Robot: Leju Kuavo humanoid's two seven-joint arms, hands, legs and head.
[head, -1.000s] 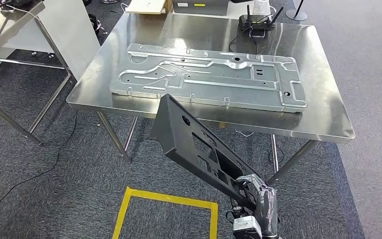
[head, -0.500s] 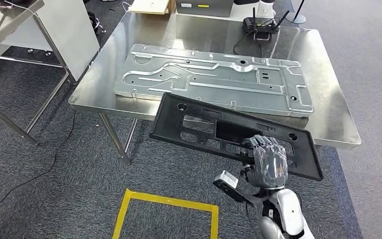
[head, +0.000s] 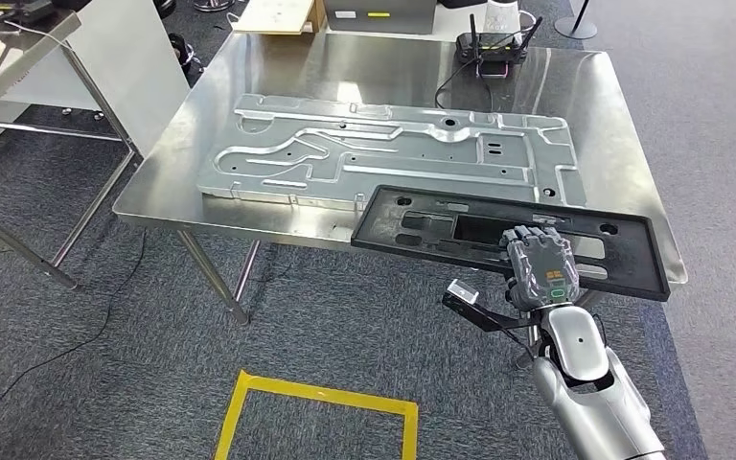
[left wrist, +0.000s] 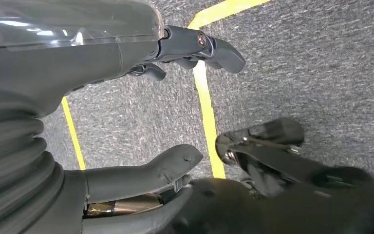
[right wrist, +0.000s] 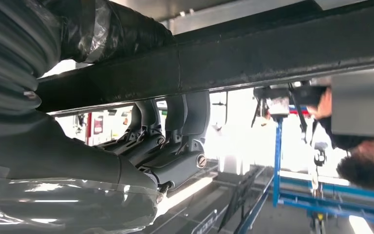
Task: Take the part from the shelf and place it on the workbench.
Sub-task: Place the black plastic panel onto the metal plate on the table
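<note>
The part is a long black plastic frame point(head: 422, 220) with cut-outs. It lies nearly flat, its far side over the front right edge of the steel workbench point(head: 345, 67), its near side past that edge. My right hand point(head: 540, 266) grips its near long edge from below and over the top. In the right wrist view the fingers point(right wrist: 175, 122) wrap round the dark rim of the part point(right wrist: 272, 53). My left hand point(left wrist: 68, 68) hangs over the grey carpet with thumb and fingers apart, holding nothing.
A large stamped metal panel point(head: 383, 158) covers the middle of the workbench, just beyond the black part. A black router point(head: 492, 48) and boxes point(head: 283, 13) stand at the far edge. Another table point(head: 19, 57) is at left. Yellow tape point(head: 316, 402) marks the floor. A person point(right wrist: 365, 161) stands behind the bench.
My right arm has turned the black part flat from a steep tilt in front of the table edge, and carried it forward and right onto the bench's front edge.
</note>
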